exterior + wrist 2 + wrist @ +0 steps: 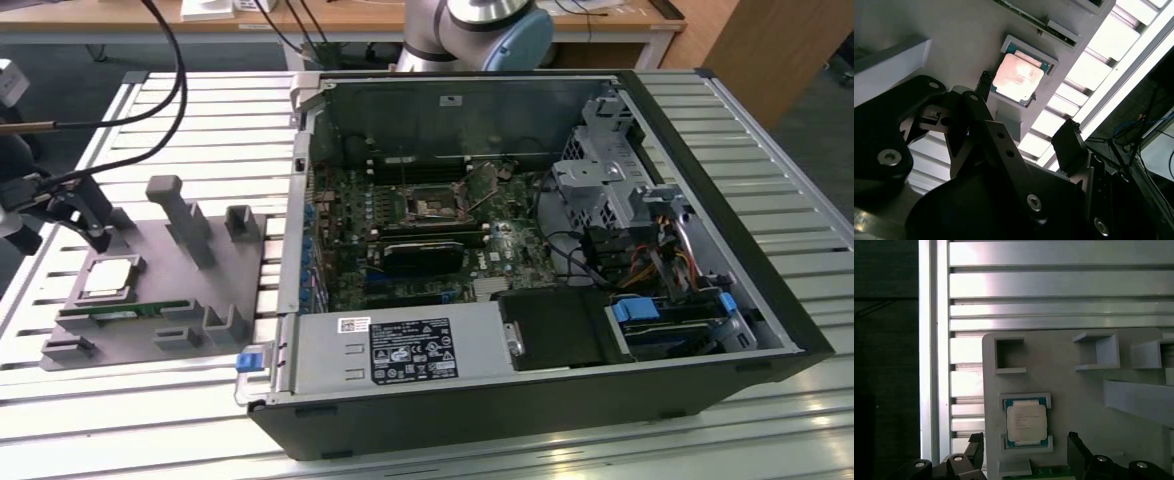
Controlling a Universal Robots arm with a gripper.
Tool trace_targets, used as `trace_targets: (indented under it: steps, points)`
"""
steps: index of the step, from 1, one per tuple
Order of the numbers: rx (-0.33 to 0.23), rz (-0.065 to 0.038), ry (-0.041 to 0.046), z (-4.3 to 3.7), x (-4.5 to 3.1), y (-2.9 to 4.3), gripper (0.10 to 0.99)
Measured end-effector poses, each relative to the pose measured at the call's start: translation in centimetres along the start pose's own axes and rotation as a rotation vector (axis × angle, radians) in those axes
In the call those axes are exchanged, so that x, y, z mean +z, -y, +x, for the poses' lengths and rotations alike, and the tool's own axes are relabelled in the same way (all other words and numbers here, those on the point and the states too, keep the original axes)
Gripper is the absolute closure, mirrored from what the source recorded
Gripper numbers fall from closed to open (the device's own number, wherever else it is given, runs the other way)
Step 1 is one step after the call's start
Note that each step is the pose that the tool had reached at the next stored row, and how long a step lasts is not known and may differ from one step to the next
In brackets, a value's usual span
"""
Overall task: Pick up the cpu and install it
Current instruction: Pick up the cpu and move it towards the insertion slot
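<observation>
Aluminium slats form the table [174,120], the largest item, and on it stands the open computer case [441,420], its motherboard socket [434,208] lying bare and unfilled. At the case's 9 o'clock, toward the exterior view's left, lies the grey fixture plate [160,285]. The gripper [83,225] hangs over that plate with its jaws spread wide and nothing between them (no contact with any part is visible). The cpu [107,280] rests flat in a shallow walled pocket near the plate's 9 o'clock edge, with the green memory stick [120,313] just beside it at 6 o'clock. Judged risks: the pocket walls stand close around the chip, so a descent that is slightly off line could land a fingertip on a wall or on the metal lid instead of beside the chip's edges. An uneven closure could tilt the chip in its pocket or let it slip. A tilted hold would also matter at the socket, where misalignment could damage the contacts. In both wrist views the cpu [1018,76] [1026,422] appears apart from the gripper [1027,112] [1025,445], lying just beyond the line joining the two dark fingertips [975,445], which stand wider apart than the chip. In the exterior view the gripper stands at about 11 o'clock from the chip.
</observation>
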State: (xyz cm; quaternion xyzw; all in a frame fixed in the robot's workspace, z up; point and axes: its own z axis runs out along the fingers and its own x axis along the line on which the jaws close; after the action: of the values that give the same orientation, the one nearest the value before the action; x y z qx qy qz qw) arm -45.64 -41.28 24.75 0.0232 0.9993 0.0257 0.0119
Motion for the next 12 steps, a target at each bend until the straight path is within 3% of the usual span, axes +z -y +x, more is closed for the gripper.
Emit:
trace_targets:
  steps: [12]
  points:
    - [0.0, 0.0, 0.0, -0.39, 0.51, 0.12, 0.325]
